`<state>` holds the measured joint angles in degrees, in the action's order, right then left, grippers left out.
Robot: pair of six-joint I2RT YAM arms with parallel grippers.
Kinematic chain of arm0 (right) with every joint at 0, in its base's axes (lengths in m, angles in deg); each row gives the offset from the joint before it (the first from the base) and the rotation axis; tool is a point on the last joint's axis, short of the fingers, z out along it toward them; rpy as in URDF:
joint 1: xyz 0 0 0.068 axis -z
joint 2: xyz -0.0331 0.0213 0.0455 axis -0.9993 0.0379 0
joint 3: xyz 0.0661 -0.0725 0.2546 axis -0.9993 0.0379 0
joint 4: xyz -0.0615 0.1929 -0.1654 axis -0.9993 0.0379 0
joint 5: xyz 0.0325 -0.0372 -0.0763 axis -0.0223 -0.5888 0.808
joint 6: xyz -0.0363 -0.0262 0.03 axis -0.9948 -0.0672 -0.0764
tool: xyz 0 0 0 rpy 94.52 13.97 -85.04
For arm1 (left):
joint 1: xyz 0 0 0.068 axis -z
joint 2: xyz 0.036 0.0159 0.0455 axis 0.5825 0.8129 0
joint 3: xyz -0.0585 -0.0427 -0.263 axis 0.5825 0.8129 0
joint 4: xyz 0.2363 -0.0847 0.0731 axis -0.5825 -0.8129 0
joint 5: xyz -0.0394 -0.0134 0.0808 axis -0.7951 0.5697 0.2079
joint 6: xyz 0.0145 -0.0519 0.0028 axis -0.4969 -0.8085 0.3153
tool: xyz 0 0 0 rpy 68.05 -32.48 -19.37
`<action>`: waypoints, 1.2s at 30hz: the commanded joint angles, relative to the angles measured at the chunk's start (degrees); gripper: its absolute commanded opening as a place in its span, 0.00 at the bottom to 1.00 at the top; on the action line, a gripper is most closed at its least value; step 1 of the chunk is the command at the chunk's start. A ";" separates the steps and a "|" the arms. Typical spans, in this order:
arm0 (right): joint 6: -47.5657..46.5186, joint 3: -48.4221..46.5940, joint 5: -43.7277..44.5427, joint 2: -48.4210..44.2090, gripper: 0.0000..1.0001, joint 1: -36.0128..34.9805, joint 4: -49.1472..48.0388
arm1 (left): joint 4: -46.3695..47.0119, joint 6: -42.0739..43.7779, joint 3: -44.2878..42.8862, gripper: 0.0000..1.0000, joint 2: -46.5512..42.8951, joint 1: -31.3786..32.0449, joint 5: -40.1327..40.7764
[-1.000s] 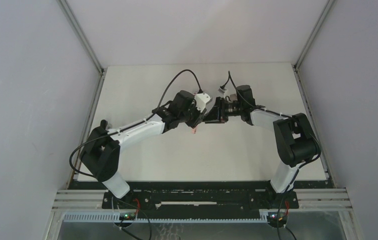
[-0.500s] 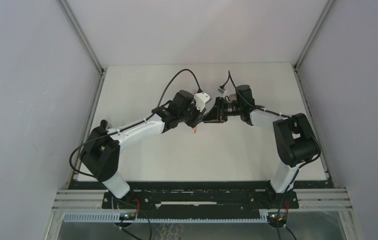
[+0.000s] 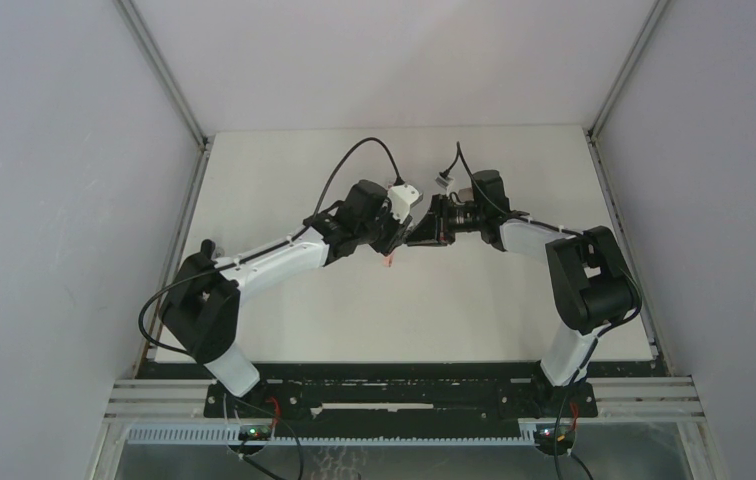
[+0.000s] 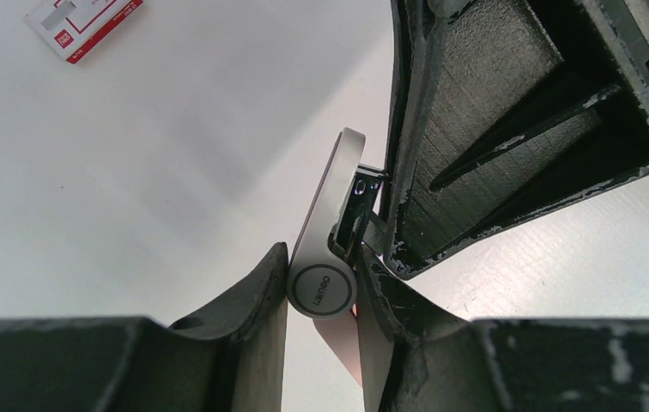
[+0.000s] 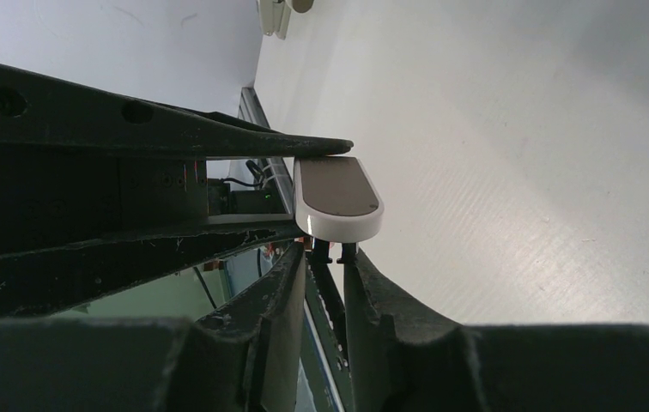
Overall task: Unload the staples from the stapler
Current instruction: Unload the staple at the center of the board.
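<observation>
The stapler (image 4: 321, 206) is pinched in the left claw (image 4: 321, 264). The two fingers of that claw are pressed against the sides of the round hinge end, where a logo is printed. The silver arm of the stapler is pointed away from that claw's tips, with the white table (image 4: 149, 172) seen beyond it. The right claw (image 5: 325, 253) is set opposite, almost tip to tip with the left one, and one of its fingers is laid against the opened inner part of the stapler. Its fingers are drawn close together, with only a narrow gap between them, and a thin dark part is seen in that gap. Whether this part is truly pinched cannot be told. Just beyond the right claw's tips, a rounded, white-rimmed end of the stapler is seen. The staples cannot be made out inside the stapler. A red-and-white box (image 4: 85, 24) is lying flat on the table, well beyond the left claw's tips and off to the left in that claw's own view, apart from both claws.
</observation>
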<state>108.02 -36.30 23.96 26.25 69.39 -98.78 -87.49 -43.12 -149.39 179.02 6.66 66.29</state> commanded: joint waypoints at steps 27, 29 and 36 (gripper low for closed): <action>-0.26 -0.17 -0.48 -0.95 0.19 0.42 -1.31 | 2.28 -1.10 -2.54 0.00 -1.37 -1.41 -1.79; -0.39 -0.17 -0.50 -0.95 0.19 0.43 -1.06 | 2.26 -0.95 -2.54 0.00 -1.32 -1.41 -1.31; -0.93 -0.16 -0.57 -1.08 0.19 0.51 -0.29 | 2.25 -1.08 -2.61 0.00 -1.06 -1.98 0.00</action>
<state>107.98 -36.26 23.94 26.25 69.79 -98.34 -87.51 -43.54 -149.39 179.02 5.48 66.03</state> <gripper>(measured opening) 0.187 0.352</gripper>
